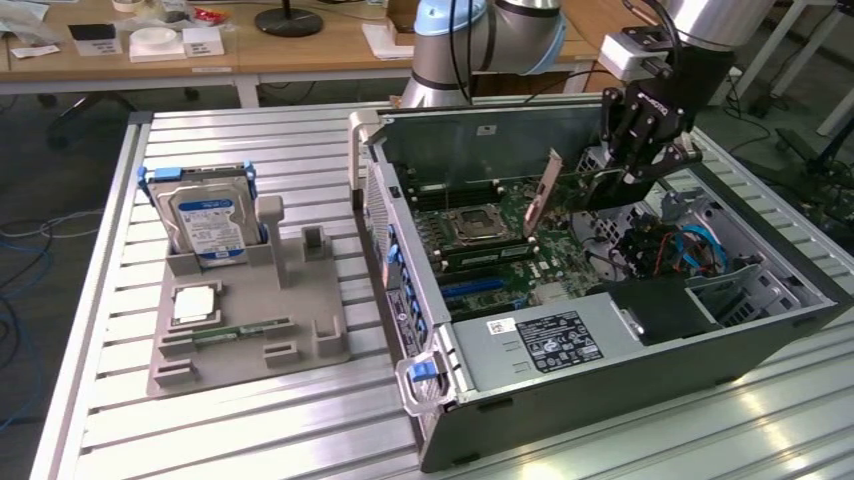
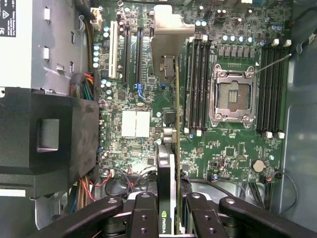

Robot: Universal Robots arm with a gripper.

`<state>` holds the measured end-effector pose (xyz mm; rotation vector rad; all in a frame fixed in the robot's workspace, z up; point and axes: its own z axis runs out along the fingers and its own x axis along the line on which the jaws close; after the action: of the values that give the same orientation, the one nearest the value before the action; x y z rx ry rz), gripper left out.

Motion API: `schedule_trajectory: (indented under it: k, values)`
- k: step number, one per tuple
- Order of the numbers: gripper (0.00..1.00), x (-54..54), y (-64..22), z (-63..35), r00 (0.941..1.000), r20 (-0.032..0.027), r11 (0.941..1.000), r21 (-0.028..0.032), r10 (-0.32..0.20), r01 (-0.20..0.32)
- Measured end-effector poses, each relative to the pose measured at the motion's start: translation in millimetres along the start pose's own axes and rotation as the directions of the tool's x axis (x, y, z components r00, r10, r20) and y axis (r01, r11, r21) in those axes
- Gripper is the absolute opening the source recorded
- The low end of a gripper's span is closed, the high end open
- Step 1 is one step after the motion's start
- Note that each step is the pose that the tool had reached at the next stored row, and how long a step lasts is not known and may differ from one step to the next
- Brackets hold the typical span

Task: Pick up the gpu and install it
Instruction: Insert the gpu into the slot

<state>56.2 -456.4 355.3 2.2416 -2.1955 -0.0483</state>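
A: Gripper (image 2: 168, 208) fingers are sitting nearest the wrist camera, closing on the gpu (image 2: 167, 163) from both flat sides and clamping it edge-on.

B: Noting largest first: the computer case (image 1: 747, 330) is lying on its side on the slatted aluminium table (image 1: 267, 420), open face up, so the motherboard (image 2: 228, 163) is facing the arm. The grey parts tray (image 1: 307, 345) is sitting at the exterior view's left, well apart, carrying the hard drive (image 1: 207, 215) upright and a memory stick (image 1: 240, 329) lying flat.

A: Where is the card hanging?

B: Inside the case, above the motherboard, beside the CPU socket (image 2: 233, 96) and the memory slots (image 2: 198, 87). Whether its lower edge is touching the board, I cannot tell.

A: Orientation?

B: The long axis is running parallel to the memory slots, the card's plane standing roughly upright to the board. The pale bracket (image 2: 171, 34) is pointing away from the gripper. I judge the narrow-edge grip is keeping the connector edge free to face the board.
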Motion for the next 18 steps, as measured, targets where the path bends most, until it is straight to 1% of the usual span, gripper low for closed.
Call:
schedule_trajectory:
  k: [8,9,12,15,18]
  values:
    - [0.27,-0.1,1.2,0.9,1.0000,0.0000,1.0000,0.0000,0.000,0.000]
    - [0.27,0.0,2.4,1.3,1.0000,-0.0001,1.0000,0.0001,0.000,0.000]
    - [0.27,-0.2,10.1,2.8,1.0000,-0.0001,1.0000,0.0000,0.000,0.000]
    - [0.27,-0.3,13.8,3.2,1.0000,0.0000,1.0000,0.0000,0.000,0.000]
    - [0.27,-0.4,19.6,3.9,1.0000,0.0001,1.0000,0.0000,0.000,0.000]
